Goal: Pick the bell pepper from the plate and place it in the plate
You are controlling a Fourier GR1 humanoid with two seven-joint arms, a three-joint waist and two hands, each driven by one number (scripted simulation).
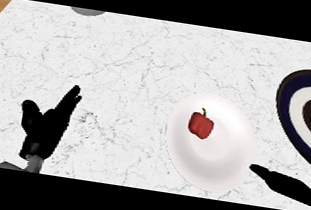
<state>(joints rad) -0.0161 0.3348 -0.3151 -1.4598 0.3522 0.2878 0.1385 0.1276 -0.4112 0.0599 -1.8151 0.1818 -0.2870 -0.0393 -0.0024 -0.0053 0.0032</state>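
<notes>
**Red pepper on a white plate, both hands apart from it**

Head view, looking steeply down on a white marble counter (pixel 120 61). Strips of wood show at the far left and far right corners of the top.

A white plate (pixel 213 166) sits right of centre, at about four o'clock from the middle of the counter. The pepper (pixel 201 125), red with a short green stem pointing to twelve o'clock, lies on the plate's upper left part. Nothing touches it.

A second plate (pixel 296 105), dark blue with a white ring and a dark centre, sits at three o'clock, cut off by the right edge. It lies near the white plate without touching it.

The left hand (pixel 45 123) shows at eight o'clock, well apart from both plates. It is released: fingers straight and pointing up toward one o'clock, thumb held out to the side, holding nothing.

The right hand (pixel 292 187) shows at four o'clock, at the right edge. Its thumb stretches toward nine o'clock, ending just beside the white plate's rim; one long finger points up across the dark plate. It seems spread and holding nothing, though much of it is cut off by the edge.

A small grey shape (pixel 89 11) sits at the counter's far edge, at eleven o'clock; too little shows to say what it is.
</notes>
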